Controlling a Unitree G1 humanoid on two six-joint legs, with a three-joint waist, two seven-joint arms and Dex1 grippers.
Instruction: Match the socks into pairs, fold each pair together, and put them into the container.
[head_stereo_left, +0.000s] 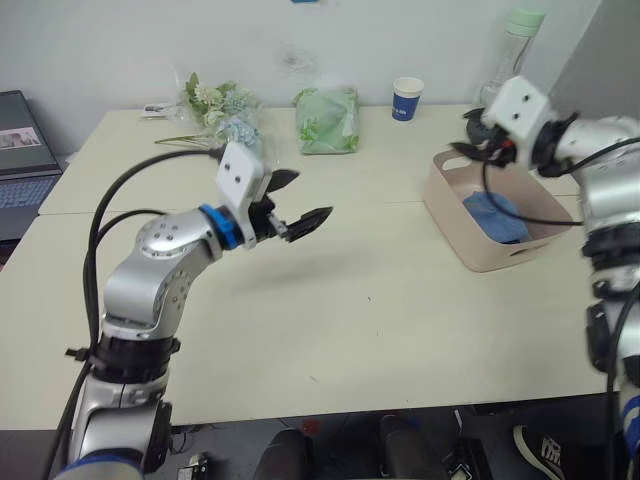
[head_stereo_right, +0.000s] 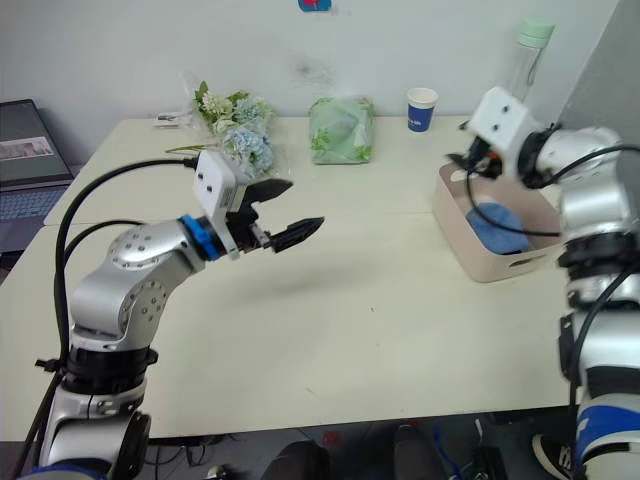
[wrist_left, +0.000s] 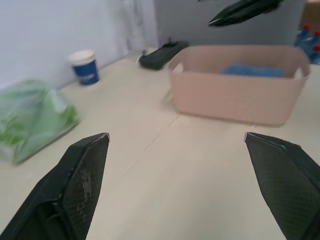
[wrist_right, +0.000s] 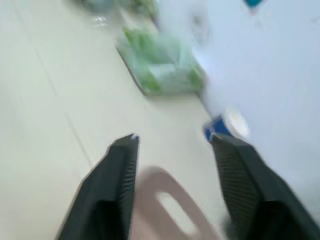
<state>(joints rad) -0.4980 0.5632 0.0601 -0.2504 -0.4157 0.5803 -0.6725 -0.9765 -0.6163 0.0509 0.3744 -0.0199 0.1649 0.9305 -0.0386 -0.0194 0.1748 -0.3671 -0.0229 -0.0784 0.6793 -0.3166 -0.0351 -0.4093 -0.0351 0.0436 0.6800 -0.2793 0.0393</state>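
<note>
A green bag (head_stereo_left: 327, 120), blue cup (head_stereo_left: 407, 99), flowers (head_stereo_left: 218, 108) and bottle (head_stereo_left: 508, 55) line the table's (head_stereo_left: 380, 300) far edge.

The worktop (head_stereo_left: 330, 320) lies bare across the frame's centre and bottom; bag (head_stereo_left: 326, 120), cup (head_stereo_left: 407, 99) and container (head_stereo_left: 480, 245) line the top and right.

The head's two eyes looked down over the table (head_stereo_left: 350, 320), sharing one scene. The left wrist camera faced the tub (wrist_left: 235, 95) from mid-table; the right wrist camera, close above the tub's rim, faced the green bag (wrist_right: 160, 67), which every view shared.
</note>
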